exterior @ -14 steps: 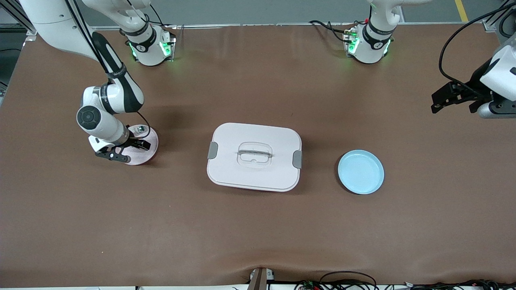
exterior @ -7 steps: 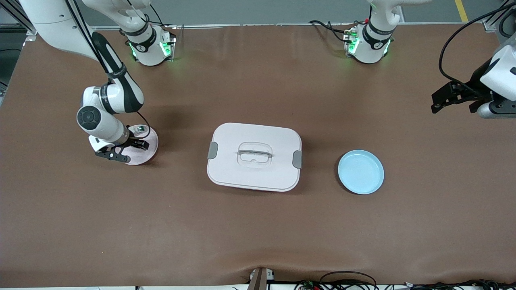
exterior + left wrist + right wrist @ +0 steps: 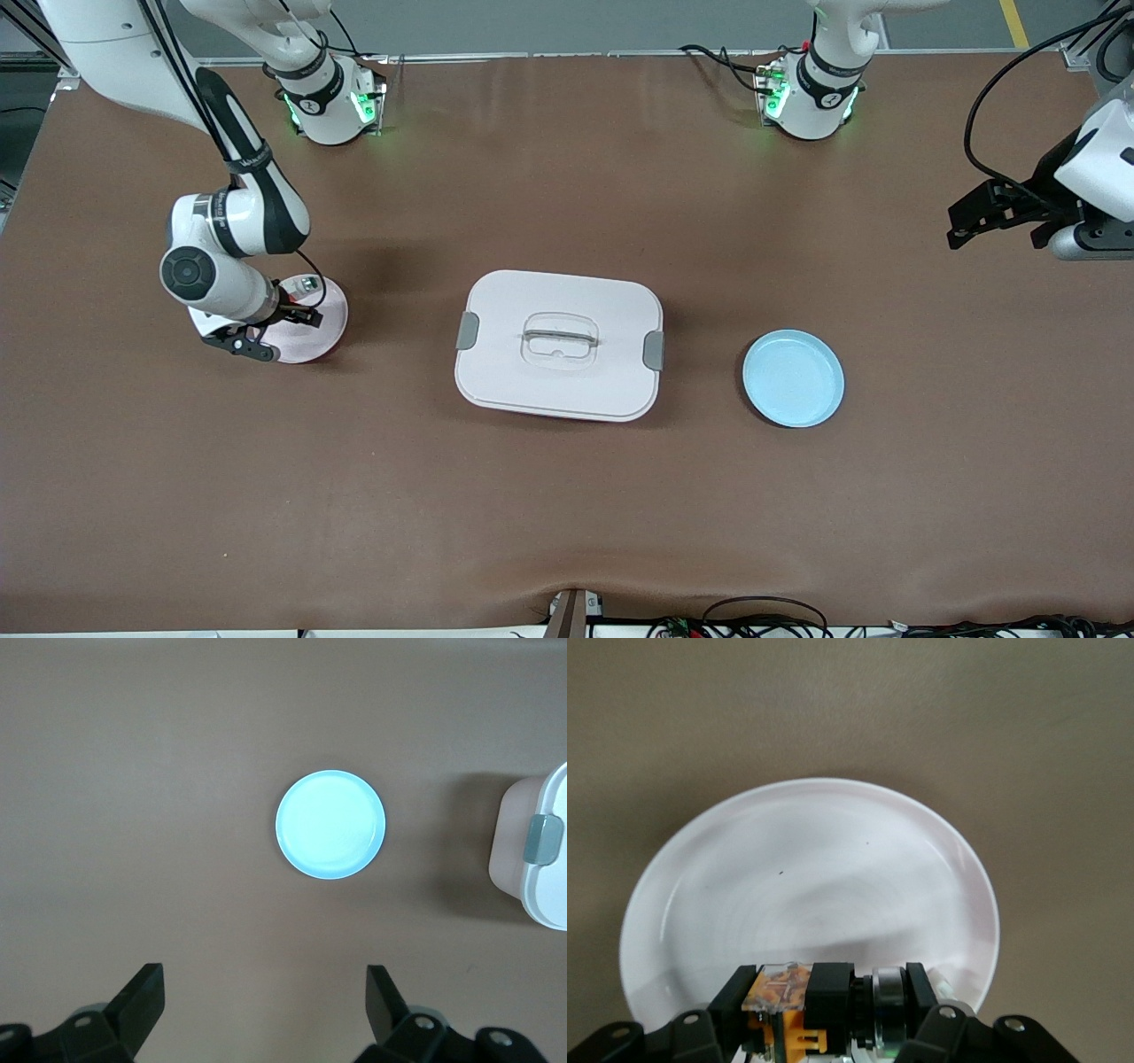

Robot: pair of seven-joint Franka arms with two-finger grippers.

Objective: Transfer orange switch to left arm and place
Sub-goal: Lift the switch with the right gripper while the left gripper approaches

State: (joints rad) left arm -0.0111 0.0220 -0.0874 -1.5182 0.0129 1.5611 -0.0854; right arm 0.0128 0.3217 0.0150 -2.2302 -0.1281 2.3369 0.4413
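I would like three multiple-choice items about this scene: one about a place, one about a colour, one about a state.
1. Where is the box?
A. between the pink plate and the blue plate
B. on the blue plate
C. at the right arm's base

2. What colour are the box's side latches?
A. red
B. grey
C. green

3. What is the state of the right claw?
A. open above the box
B. open over the blue plate
C. shut on the orange switch over the pink plate

Answers:
1 A, the front view shows one plate toward each end of the table.
2 B, both latches look grey.
3 C, the right wrist view shows the fingers clamping the switch, while the left claw waits open.
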